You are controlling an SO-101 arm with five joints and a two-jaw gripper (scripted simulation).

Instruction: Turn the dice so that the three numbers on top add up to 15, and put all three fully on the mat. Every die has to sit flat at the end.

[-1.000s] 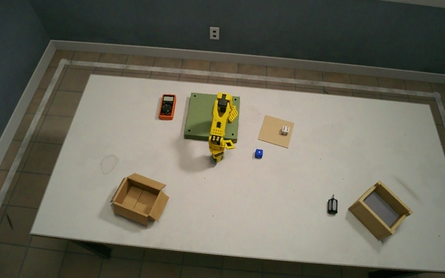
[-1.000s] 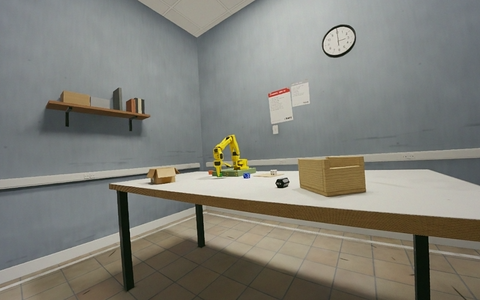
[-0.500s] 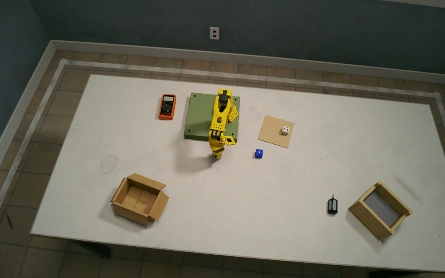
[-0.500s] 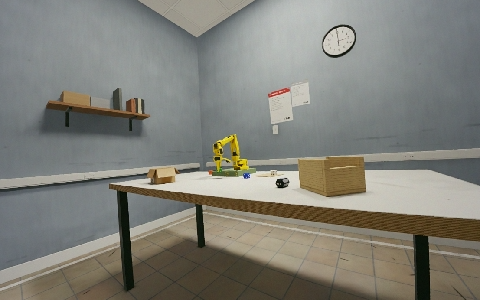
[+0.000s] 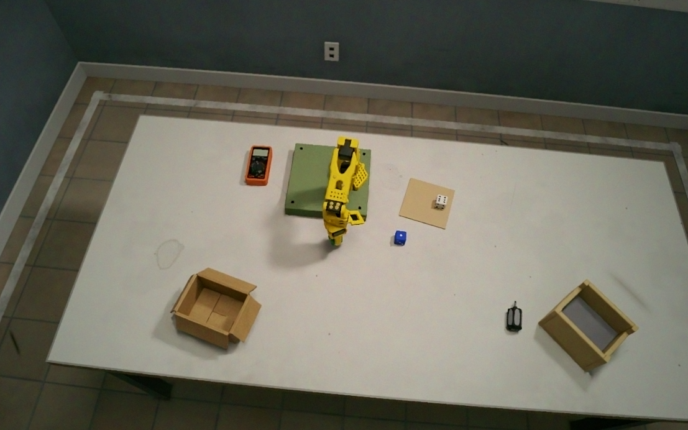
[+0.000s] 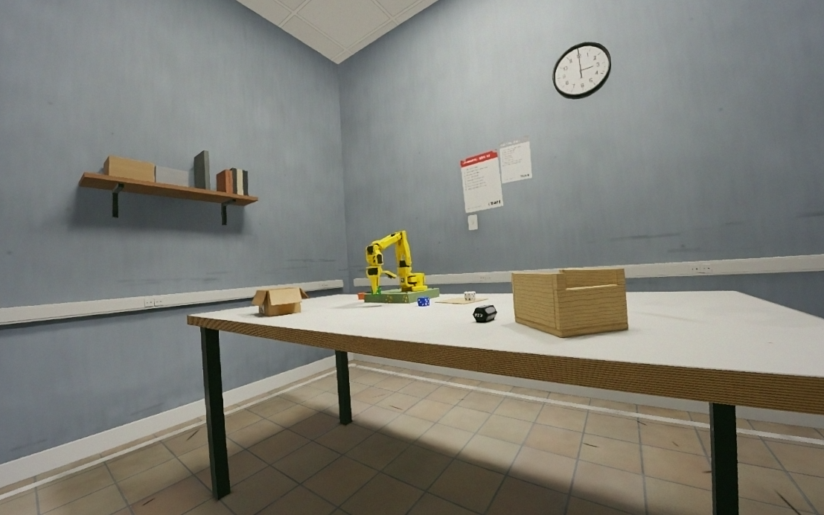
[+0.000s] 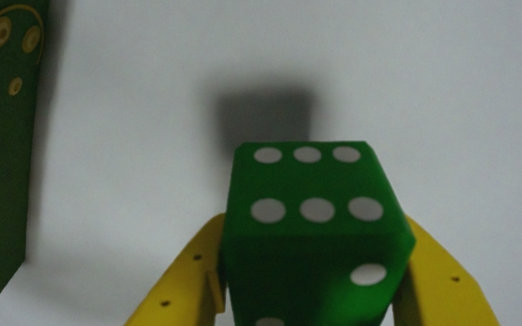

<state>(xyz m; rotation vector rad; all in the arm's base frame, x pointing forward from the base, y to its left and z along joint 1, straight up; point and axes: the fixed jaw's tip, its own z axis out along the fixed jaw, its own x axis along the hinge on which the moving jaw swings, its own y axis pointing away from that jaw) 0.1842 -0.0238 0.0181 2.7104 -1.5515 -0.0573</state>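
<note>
The gripper [image 5: 335, 242] [image 6: 374, 292] [image 7: 316, 273] has its fingers partly open, clamped on the green die [image 5: 332, 242] [image 6: 379, 291] [image 7: 318, 188] above the table [image 5: 389, 331] [image 6: 594, 349] [image 7: 137, 165], while the blue die [image 5: 400, 238] [image 6: 423, 301] sits outside the tan mat [image 5: 420, 203] [image 6: 455, 299] holding the white die [image 5: 440, 201] [image 6: 470, 295].

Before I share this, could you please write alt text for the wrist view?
A green die, six pips on one face, is gripped between the yellow fingers of the gripper, above a white table bearing its shadow. A green block's edge shows at left.
</note>
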